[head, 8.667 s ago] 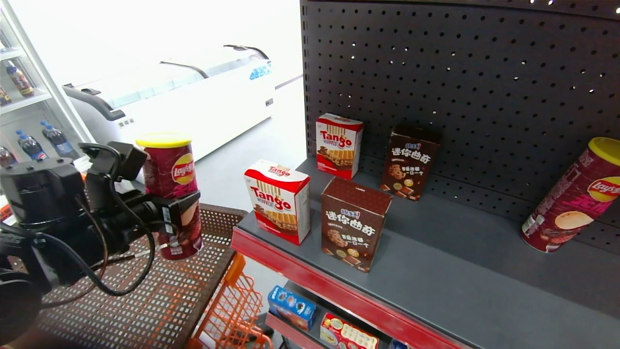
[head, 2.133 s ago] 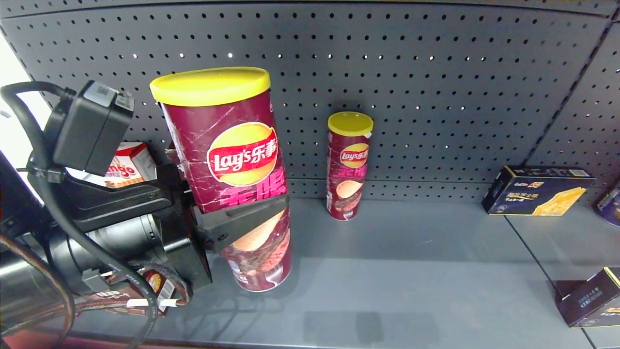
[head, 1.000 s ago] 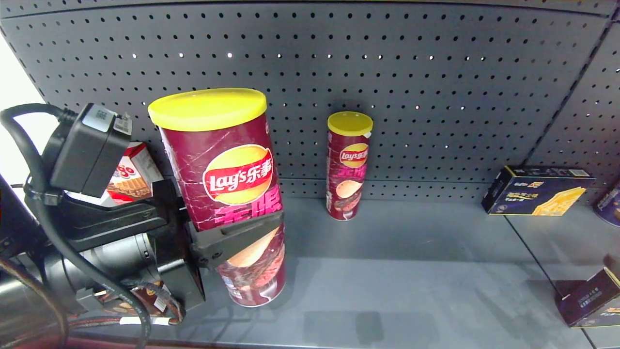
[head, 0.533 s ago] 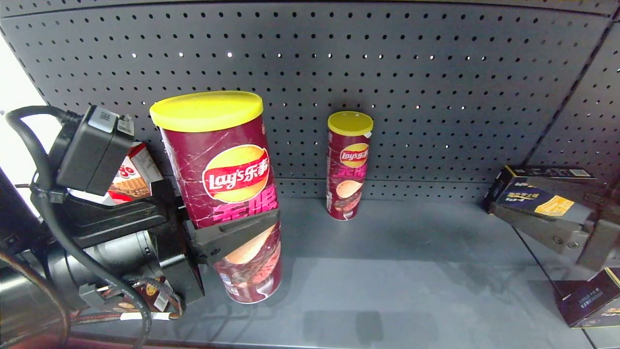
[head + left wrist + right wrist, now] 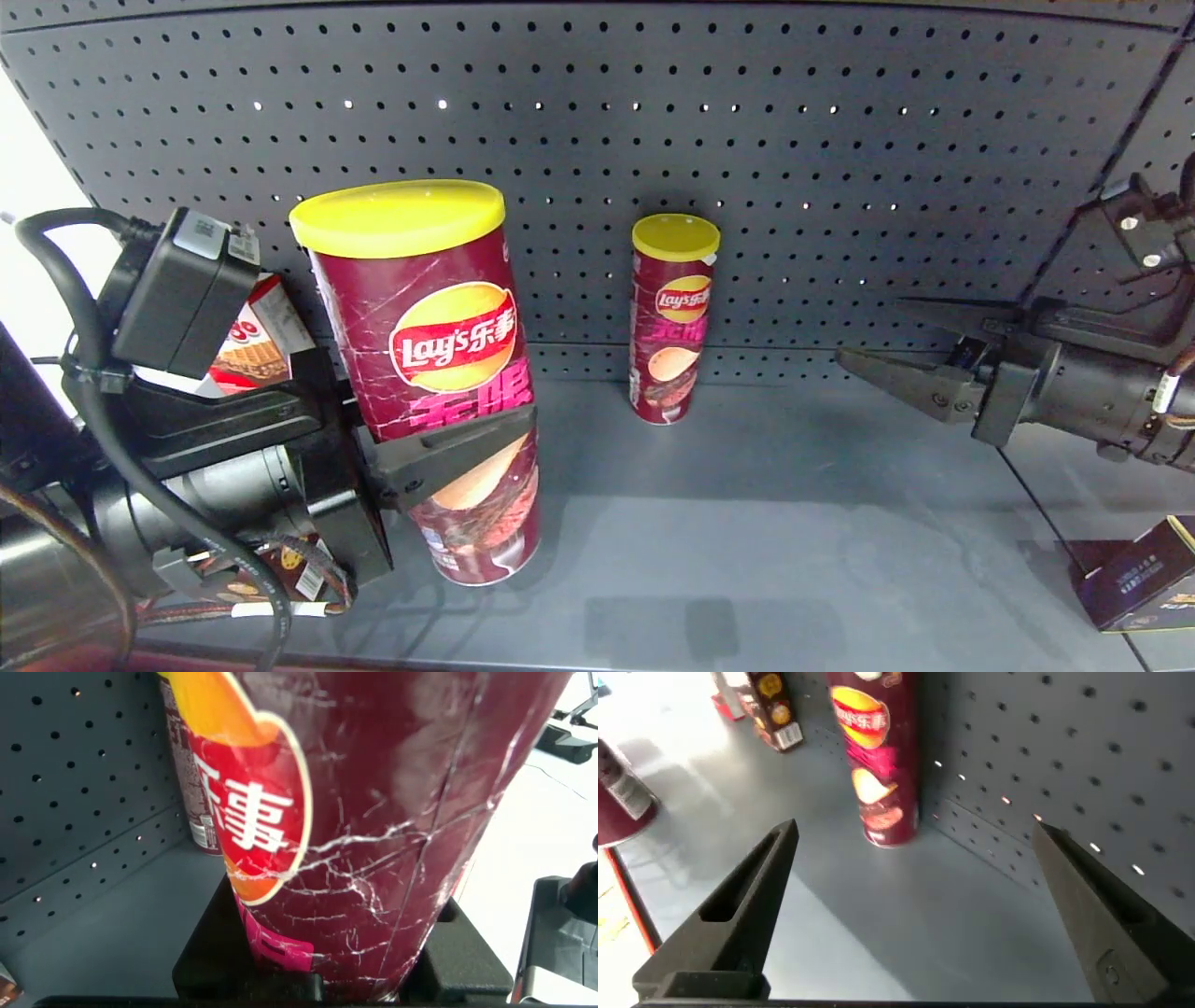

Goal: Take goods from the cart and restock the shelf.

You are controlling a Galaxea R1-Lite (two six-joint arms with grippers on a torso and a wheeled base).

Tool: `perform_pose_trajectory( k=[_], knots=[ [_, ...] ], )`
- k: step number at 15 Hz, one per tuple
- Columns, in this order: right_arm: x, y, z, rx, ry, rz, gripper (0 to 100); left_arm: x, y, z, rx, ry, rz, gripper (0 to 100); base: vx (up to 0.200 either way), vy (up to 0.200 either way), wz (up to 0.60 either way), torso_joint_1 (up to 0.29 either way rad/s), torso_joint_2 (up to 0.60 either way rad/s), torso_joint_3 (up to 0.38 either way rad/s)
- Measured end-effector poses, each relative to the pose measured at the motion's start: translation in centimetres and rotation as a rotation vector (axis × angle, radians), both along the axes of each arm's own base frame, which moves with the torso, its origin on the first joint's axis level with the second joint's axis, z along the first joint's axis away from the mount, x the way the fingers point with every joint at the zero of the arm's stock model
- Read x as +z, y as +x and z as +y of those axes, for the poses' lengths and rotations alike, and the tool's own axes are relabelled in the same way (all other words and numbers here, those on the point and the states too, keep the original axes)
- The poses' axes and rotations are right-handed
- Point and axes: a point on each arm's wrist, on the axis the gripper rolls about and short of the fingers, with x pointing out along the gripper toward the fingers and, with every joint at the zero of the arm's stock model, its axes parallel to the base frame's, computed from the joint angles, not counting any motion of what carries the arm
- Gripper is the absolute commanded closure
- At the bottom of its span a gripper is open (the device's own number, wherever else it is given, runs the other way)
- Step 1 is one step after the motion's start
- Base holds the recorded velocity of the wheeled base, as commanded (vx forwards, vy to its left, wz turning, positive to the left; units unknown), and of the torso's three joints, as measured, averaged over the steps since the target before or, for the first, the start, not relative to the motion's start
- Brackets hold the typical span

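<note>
A maroon chips can with a yellow lid [image 5: 420, 373] is clamped at mid-height in my left gripper [image 5: 429, 425], which is shut on it. The can leans slightly, its base at or just above the grey shelf [image 5: 747, 541]; I cannot tell whether it touches. Up close, the left wrist view shows the held chips can [image 5: 374, 831]. A second, matching can [image 5: 672, 317] stands upright against the pegboard, to the right of the held one and further back. My right gripper [image 5: 882, 343] hovers open over the shelf's right part, with that second can [image 5: 875, 756] beyond its fingers [image 5: 738, 915].
A red-and-white wafer box [image 5: 247, 350] stands behind my left arm, and a brown box [image 5: 771, 709] is near it. A dark box [image 5: 1134, 574] lies at the front right. The pegboard wall [image 5: 747, 140] closes the back. Bare shelf lies between the two cans and my right gripper.
My right arm has come in from the right, open, and now covers the dark blue box at the back. The held can sank a little, then stayed put.
</note>
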Motion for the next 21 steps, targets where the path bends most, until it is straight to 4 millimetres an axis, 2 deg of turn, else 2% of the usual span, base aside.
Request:
perform_pose_trajectory(
  k=[5, 8, 13, 21],
  knots=[
    [0.0, 2.2, 1.2, 0.212, 0.002, -0.102, 0, 0.0, 0.0, 0.0, -0.001, 0.0, 0.0, 100, 0.0, 0.0, 0.0, 0.0, 0.0, 0.0],
    [-0.1, 3.5, 1.9, 0.278, -0.004, -0.115, 0, 0.0, 0.0, 0.0, -0.003, 0.0, 0.0, 100, 0.0, 0.0, 0.0, 0.0, 0.0, 0.0],
    [-0.2, 6.2, 3.2, 0.304, -0.019, -0.13, 0, 0.0, 0.0, 0.0, -0.004, 0.0, 0.0, 100, 0.0, 0.0, 0.0, 0.0, 0.0, 0.0],
    [-2.6, 9.9, 4.8, 0.312, -0.049, -0.082, 0, 0.0, 0.0, -0.1, -0.004, -0.006, 0.011, 100, 0.0, 0.0, 0.0, 0.0, 0.0, 0.0]
  ],
)
